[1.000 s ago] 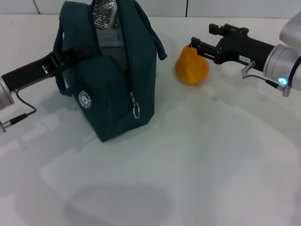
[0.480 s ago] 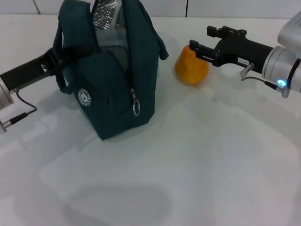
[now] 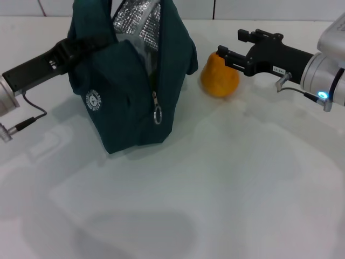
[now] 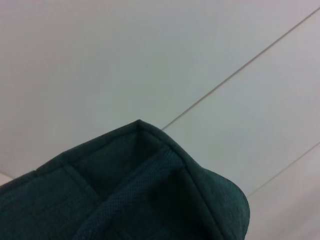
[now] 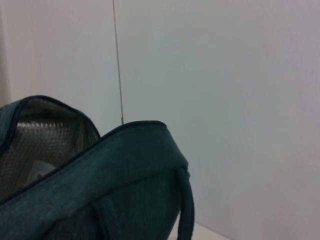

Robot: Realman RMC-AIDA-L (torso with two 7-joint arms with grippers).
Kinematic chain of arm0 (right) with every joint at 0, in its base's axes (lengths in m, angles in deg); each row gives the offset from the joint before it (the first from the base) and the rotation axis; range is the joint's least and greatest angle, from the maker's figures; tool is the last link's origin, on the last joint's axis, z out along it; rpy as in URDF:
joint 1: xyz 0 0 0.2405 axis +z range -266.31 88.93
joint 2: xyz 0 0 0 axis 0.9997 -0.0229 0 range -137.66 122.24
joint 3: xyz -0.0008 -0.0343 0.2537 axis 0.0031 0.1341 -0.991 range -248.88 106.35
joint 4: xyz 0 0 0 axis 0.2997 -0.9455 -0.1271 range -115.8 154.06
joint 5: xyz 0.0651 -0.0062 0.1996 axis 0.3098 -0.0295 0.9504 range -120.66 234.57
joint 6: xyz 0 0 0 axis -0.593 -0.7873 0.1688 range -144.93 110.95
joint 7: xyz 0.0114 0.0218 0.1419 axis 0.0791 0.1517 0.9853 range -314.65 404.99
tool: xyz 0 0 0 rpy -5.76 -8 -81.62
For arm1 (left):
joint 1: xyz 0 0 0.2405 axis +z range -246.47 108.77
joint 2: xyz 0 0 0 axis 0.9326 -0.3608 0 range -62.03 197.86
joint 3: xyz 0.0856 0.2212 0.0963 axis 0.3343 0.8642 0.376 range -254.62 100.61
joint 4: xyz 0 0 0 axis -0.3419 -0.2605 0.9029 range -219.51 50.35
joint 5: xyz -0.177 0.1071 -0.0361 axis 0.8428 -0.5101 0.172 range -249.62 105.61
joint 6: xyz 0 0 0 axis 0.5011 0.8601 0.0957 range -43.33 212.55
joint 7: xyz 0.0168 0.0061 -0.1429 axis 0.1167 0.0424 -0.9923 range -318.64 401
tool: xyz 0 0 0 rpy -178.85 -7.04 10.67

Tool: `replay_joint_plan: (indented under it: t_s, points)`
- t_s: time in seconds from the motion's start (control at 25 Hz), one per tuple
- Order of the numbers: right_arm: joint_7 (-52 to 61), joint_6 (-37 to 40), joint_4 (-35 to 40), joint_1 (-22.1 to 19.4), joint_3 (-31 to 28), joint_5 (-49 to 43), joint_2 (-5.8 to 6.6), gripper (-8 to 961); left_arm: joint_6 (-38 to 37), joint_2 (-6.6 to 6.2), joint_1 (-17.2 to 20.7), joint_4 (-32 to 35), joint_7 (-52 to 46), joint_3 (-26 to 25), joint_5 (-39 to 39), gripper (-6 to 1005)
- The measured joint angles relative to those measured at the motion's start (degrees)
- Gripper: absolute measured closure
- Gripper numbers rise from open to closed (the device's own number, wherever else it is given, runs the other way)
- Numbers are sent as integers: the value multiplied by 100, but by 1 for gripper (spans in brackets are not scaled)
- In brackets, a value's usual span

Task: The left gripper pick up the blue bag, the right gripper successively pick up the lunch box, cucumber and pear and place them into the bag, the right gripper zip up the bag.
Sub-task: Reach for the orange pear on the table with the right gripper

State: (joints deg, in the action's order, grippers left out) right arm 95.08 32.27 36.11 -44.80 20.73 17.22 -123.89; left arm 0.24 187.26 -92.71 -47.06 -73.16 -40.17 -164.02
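Note:
The blue bag [image 3: 129, 86] stands at the left of the white table, its mouth open and its silver foil lining [image 3: 141, 24] showing. My left gripper [image 3: 81, 47] is at the bag's upper left side, its fingers buried in the fabric and shut on it. The left wrist view shows teal fabric [image 4: 125, 190] and the white wall. The orange-yellow pear [image 3: 220, 76] rests on the table right of the bag. My right gripper [image 3: 230, 43] hovers open at the pear's top right, level with its stem. Its wrist view looks at the bag [image 5: 110, 180]. The clear lunch box shows partly inside the bag's mouth; the cucumber is out of view.
The bag's ring zipper pull [image 3: 157, 115] hangs on its front seam, beside a round white logo [image 3: 93, 99]. A white wall with seams runs along the table's back edge. Bare white tabletop [image 3: 215, 189] spreads in front.
My left gripper has risen and pulled the bag's top up and back, so the bag stands taller with its mouth wider. The right gripper has stayed in place by the pear.

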Motion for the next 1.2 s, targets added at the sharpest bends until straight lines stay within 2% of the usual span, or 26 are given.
replay_joint_plan:
  t_s: [0.52,0.8,1.2]
  points:
    - [8,-189,-290,418,65,52,0,335,0,-2,-78,1,-1,-4,9,963]
    - [8,-266,-345,500,269,95,0,355,0,1,-68,1,-1,-21,9,964]
    - [-337,-501,-288,591,1621,1473,0,385,1,9,-92,-46,-6,-1,100,964]
